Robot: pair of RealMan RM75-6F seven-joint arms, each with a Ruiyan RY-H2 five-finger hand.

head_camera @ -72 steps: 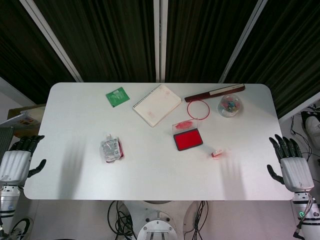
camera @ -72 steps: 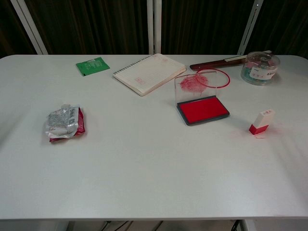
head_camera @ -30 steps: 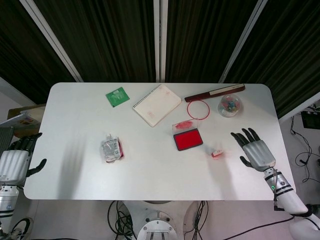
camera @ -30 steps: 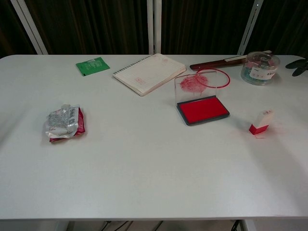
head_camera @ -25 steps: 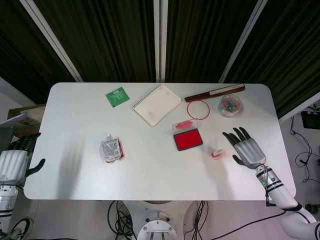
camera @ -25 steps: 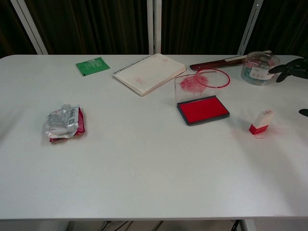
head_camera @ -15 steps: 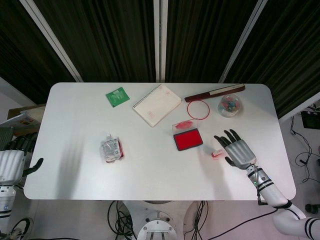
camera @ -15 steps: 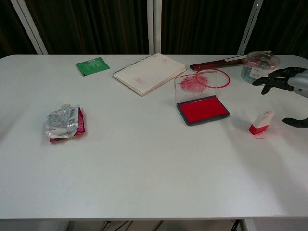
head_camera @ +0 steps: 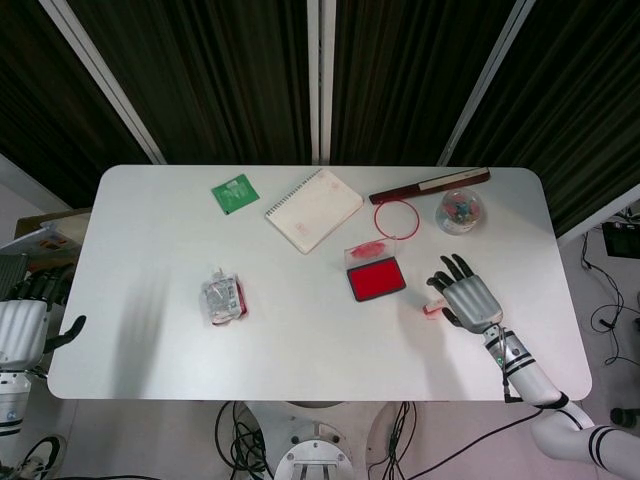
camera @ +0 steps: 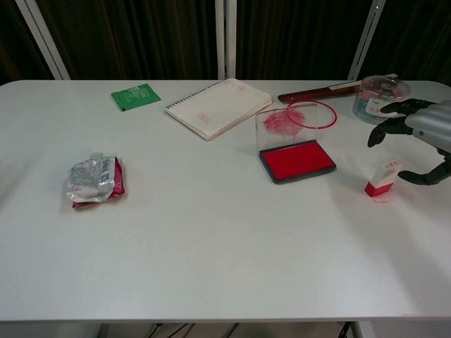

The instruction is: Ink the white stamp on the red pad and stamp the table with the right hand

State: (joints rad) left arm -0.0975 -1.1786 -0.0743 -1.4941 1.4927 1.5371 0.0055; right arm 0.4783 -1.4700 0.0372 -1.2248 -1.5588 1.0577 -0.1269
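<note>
The white stamp point(camera: 384, 177) with a red base stands upright on the table, right of the red ink pad point(camera: 297, 161); the pad's lid stands open and is smeared with red ink. In the head view the stamp point(head_camera: 434, 305) pokes out at the left edge of my right hand point(head_camera: 468, 299). My right hand point(camera: 423, 139) hovers just right of the stamp, fingers spread and curved toward it, holding nothing. My left hand point(head_camera: 22, 330) hangs open off the table's left edge.
A spiral notebook point(head_camera: 313, 209), a green card point(head_camera: 234, 192), a red ring point(head_camera: 397, 217), a dark red bar point(head_camera: 429, 185) and a clear round tub point(head_camera: 460, 211) lie along the far side. A crumpled foil packet point(head_camera: 223, 298) sits at the left. Red ink marks stain the table under the stamp.
My right hand has come in from beyond the right edge and moved left across the table until it sits beside the stamp. The stamp and the left hand have stayed put.
</note>
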